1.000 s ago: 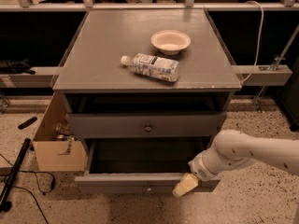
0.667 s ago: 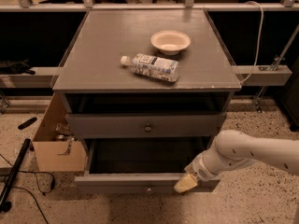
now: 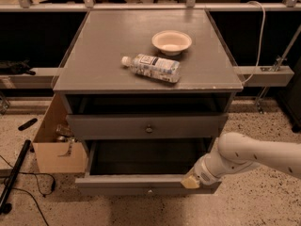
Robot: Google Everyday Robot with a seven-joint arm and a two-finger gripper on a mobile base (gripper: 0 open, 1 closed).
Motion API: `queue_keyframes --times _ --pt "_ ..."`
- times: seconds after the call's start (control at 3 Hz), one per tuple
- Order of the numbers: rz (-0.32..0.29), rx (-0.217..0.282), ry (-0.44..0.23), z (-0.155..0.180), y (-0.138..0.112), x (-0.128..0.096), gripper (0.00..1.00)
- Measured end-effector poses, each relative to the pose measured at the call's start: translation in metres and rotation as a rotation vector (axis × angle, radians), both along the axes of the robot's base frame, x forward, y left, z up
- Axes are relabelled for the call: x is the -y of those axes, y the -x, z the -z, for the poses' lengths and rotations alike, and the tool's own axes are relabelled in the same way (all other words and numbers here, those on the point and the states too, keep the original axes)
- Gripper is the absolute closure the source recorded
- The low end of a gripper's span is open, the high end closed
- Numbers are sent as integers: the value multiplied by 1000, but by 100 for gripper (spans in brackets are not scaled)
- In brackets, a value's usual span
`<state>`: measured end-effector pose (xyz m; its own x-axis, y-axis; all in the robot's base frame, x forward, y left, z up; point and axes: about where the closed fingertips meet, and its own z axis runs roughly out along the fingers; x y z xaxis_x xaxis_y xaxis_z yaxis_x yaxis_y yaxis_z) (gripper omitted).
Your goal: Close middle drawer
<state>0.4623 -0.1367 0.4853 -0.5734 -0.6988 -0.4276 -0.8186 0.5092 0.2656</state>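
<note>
The middle drawer [image 3: 141, 184] is the lower grey drawer of the cabinet. It stands pulled out, showing a dark inside and a small centre knob [image 3: 150, 190] on its front. The upper grey drawer [image 3: 146, 125] with a dark round knob sits only slightly out. My white arm comes in from the right. The gripper [image 3: 192, 181] with its pale tip rests against the top of the drawer front, near its right end.
A plastic water bottle [image 3: 153, 67] lies on its side on the cabinet top [image 3: 94, 55], with a small bowl [image 3: 171, 42] behind it. An open cardboard box [image 3: 54, 145] stands left of the cabinet. A black pole [image 3: 14, 175] and cable lie on the floor.
The gripper has shifted slightly along the drawer front. The drawer looks about as far out as before.
</note>
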Motion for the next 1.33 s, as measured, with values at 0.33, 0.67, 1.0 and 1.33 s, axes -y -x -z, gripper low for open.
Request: queue_keyframes --times 0.33,0.67,1.0,1.33 --pt "15 -11 -45 8 32 -4 100" --pt "33 -64 -66 32 76 -9 100" --pt "33 -63 -78 31 78 -10 100" --pt "33 -63 -78 31 78 -10 100"
